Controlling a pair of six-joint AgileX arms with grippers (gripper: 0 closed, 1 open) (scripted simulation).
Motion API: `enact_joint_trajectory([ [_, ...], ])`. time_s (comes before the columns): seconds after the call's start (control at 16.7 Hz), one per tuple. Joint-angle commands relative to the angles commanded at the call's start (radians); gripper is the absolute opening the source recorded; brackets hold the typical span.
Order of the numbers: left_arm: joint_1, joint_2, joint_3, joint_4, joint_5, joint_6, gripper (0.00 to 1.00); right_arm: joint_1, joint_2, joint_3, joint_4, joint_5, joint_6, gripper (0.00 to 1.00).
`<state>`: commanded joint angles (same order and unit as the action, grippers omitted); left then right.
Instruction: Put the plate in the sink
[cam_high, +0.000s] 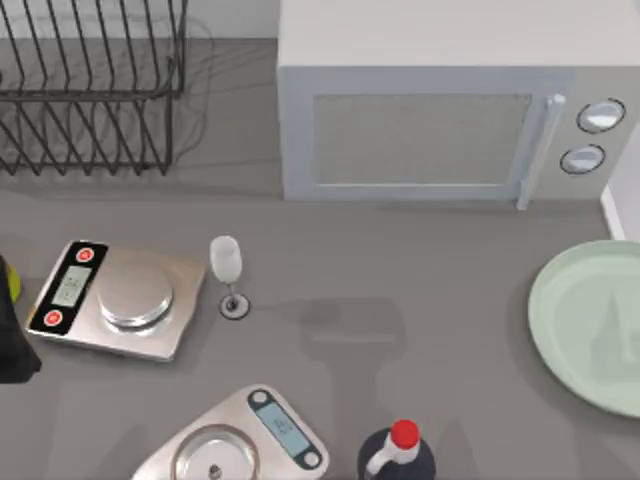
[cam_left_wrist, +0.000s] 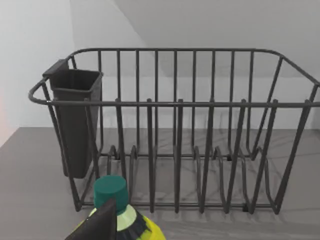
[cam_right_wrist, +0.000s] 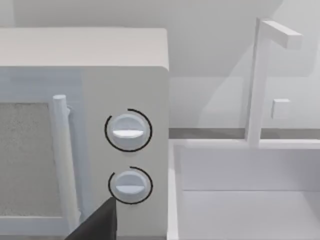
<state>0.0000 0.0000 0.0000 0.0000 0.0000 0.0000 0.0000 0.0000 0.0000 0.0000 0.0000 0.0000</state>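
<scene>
Mint-green plate lies right of wine glass, below microwave; jaws' state: cannot tell.

Even soft lighting, faint blurred shadows, no glare

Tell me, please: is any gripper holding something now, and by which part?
Nothing appears held. The plate lies alone on the counter at the right edge, untouched.

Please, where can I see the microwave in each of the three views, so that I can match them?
Top view: the microwave stands at the back, from the middle to the right.
Right wrist view: its front corner, next to the sink.
Left wrist view: this camera faces the rack instead.
Shared landmark: the two knobs beside the door handle.
</scene>
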Motion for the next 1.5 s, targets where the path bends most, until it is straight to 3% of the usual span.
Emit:
enact_joint_trajectory([
  [0.54,0.0,0.0,0.0,0.0,0.0,0.0,1.0,0.0,0.0,0.0,0.0,0.0,0.0,1.0],
  [0.78,0.0,0.0,0.0,0.0,0.0,0.0,1.0,0.027,0.106,0.097,-0.079,0.0,0.028,1.0],
  [1.08,0.0,0.0,0.0,0.0,0.0,0.0,1.0,0.105,0.464,0.373,-0.304,0.0,0.109,1.0],
  [1.5,0.0,0.0,0.0,0.0,0.0,0.0,1.0,0.246,1.163,0.87,-0.709,0.0,0.255,1.0],
])
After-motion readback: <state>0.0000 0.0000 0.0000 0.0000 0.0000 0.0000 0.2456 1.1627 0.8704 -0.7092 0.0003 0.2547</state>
